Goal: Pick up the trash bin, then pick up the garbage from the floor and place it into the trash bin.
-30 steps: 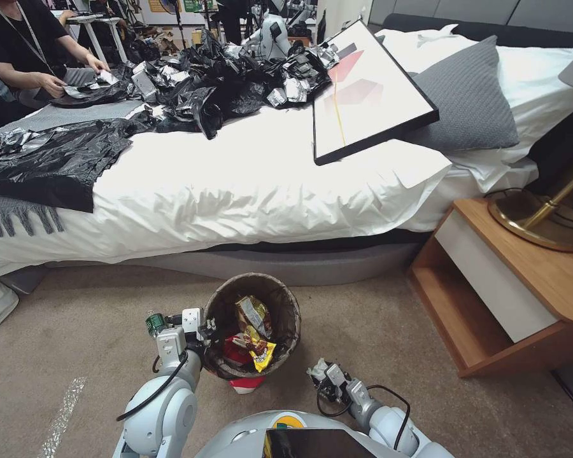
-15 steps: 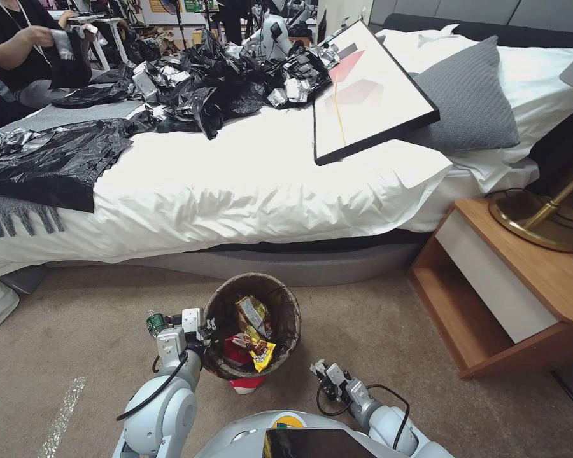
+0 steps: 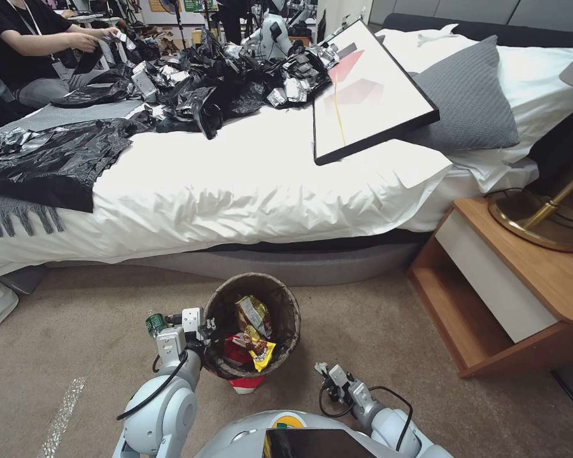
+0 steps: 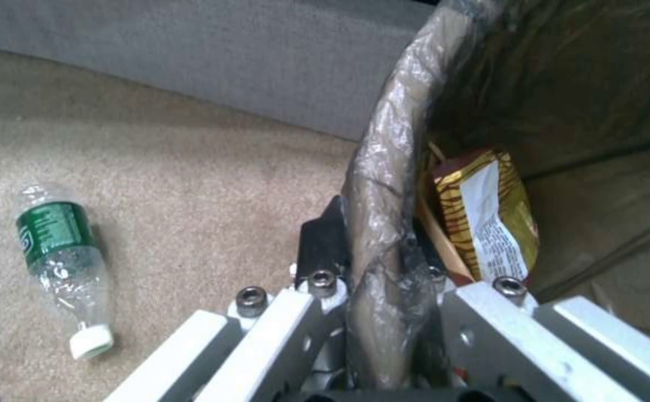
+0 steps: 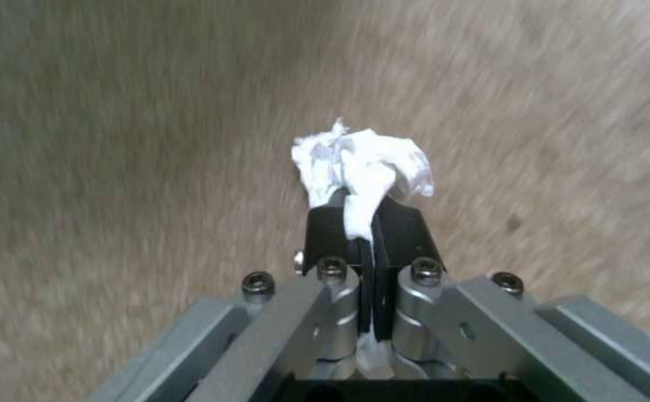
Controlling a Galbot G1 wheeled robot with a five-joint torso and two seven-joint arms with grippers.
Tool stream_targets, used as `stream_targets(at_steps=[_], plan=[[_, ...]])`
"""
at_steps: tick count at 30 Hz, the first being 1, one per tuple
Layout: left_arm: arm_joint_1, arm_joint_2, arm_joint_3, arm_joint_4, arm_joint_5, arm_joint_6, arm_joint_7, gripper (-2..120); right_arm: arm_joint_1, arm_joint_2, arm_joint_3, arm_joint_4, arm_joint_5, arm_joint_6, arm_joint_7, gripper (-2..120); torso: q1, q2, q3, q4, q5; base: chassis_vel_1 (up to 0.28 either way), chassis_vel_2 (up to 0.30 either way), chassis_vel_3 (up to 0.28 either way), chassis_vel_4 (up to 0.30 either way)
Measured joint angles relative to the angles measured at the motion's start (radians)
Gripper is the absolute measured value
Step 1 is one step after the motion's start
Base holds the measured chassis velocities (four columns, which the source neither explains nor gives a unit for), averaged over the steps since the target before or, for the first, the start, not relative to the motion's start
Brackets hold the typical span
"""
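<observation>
The trash bin (image 3: 280, 289), a round bucket with a dark liner bag, hangs just above the carpet in front of the bed. My left gripper (image 3: 207, 334) is shut on its near-left rim (image 4: 391, 139), one finger inside the liner and one outside (image 4: 373, 262). Snack wrappers (image 3: 254, 318) and a red-and-white cup (image 3: 235, 350) lie in the bin; a brown-and-gold wrapper (image 4: 489, 218) shows beside the fingers. A green-labelled clear bottle (image 3: 153, 323) lies on the carpet left of the bin (image 4: 65, 262). Low at the bin's right, my right gripper (image 3: 323, 371) is shut on a white tissue wad (image 5: 362, 162).
A bed (image 3: 267, 191) with black plastic sheets (image 3: 57, 159), a framed picture (image 3: 369, 89) and a grey pillow (image 3: 471, 95) spans the far side. A wooden nightstand (image 3: 509, 286) with a brass lamp base (image 3: 535, 219) stands at the right. Open carpet (image 3: 375, 324) lies between bin and nightstand.
My right gripper has shut on the tissue and has barely moved. The left gripper and the bin have stayed where they were.
</observation>
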Motion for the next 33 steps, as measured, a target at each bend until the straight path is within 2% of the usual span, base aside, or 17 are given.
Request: stream_targets(at_steps=[4, 7, 12, 14, 15, 18, 19, 21, 26, 32, 33], plan=[[-0.004, 0.000, 0.000, 0.003, -0.002, 0.000, 0.001, 3, -0.030, -0.004, 0.033, 0.081, -0.001, 0.032, 0.018, 0, 0.000, 0.000, 0.000, -0.0001, 0.0002, 0.000, 0.000, 0.000, 0.000], [-0.008, 0.000, -0.003, 0.009, -0.007, -0.001, 0.001, 3, -0.078, 0.001, 0.095, 0.223, -0.009, 0.076, 0.045, 0, 0.000, 0.000, 0.000, 0.0001, 0.0001, 0.000, 0.000, 0.000, 0.000], [-0.009, 0.001, -0.003, 0.009, -0.009, -0.001, 0.000, 3, -0.116, 0.004, 0.132, 0.318, -0.022, 0.133, 0.066, 0, 0.000, 0.000, 0.000, 0.0001, 0.0000, 0.000, 0.000, 0.000, 0.000], [-0.010, 0.001, -0.002, 0.009, -0.010, -0.001, -0.001, 3, -0.135, 0.008, 0.148, 0.387, -0.040, 0.202, 0.079, 0, 0.000, 0.000, 0.000, 0.0000, -0.0001, 0.000, 0.000, 0.000, 0.000], [-0.010, 0.001, -0.002, 0.009, -0.010, -0.001, -0.001, 3, -0.135, 0.008, 0.148, 0.387, -0.040, 0.202, 0.079, 0, 0.000, 0.000, 0.000, 0.0000, -0.0001, 0.000, 0.000, 0.000, 0.000], [-0.007, 0.001, -0.001, 0.009, -0.010, -0.001, -0.002, 3, -0.134, 0.023, 0.167, 0.467, -0.066, 0.327, 0.061, 0, 0.000, 0.000, 0.000, 0.0003, 0.0001, 0.000, 0.000, 0.000, 0.000], [-0.007, 0.001, -0.001, 0.009, -0.010, -0.001, -0.002, 3, -0.134, 0.023, 0.167, 0.467, -0.066, 0.327, 0.061, 0, 0.000, 0.000, 0.000, 0.0003, 0.0001, 0.000, 0.000, 0.000, 0.000], [-0.007, 0.002, 0.000, 0.009, -0.010, 0.000, -0.002, 3, -0.130, 0.024, 0.175, 0.543, -0.070, 0.363, 0.040, 0, 0.000, 0.000, 0.000, 0.0003, 0.0000, 0.000, 0.000, 0.000, 0.000], [-0.007, 0.002, 0.003, 0.009, -0.009, 0.001, -0.002, 3, -0.120, 0.014, 0.165, 0.658, -0.056, 0.382, -0.030, 0, 0.000, 0.000, 0.000, 0.0002, -0.0001, 0.000, 0.000, 0.000, 0.000], [-0.007, 0.002, 0.008, 0.009, -0.007, 0.002, -0.003, 3, -0.097, 0.003, 0.137, 0.694, -0.035, 0.375, -0.093, 0, 0.000, 0.000, 0.000, 0.0001, -0.0001, 0.000, 0.000, 0.000, 0.000], [-0.006, 0.001, 0.014, 0.009, -0.005, 0.003, -0.003, 3, -0.074, -0.009, 0.099, 0.695, -0.032, 0.359, -0.113, 0, 0.000, 0.000, 0.000, 0.0001, 0.0000, 0.000, 0.000, 0.000, 0.000]])
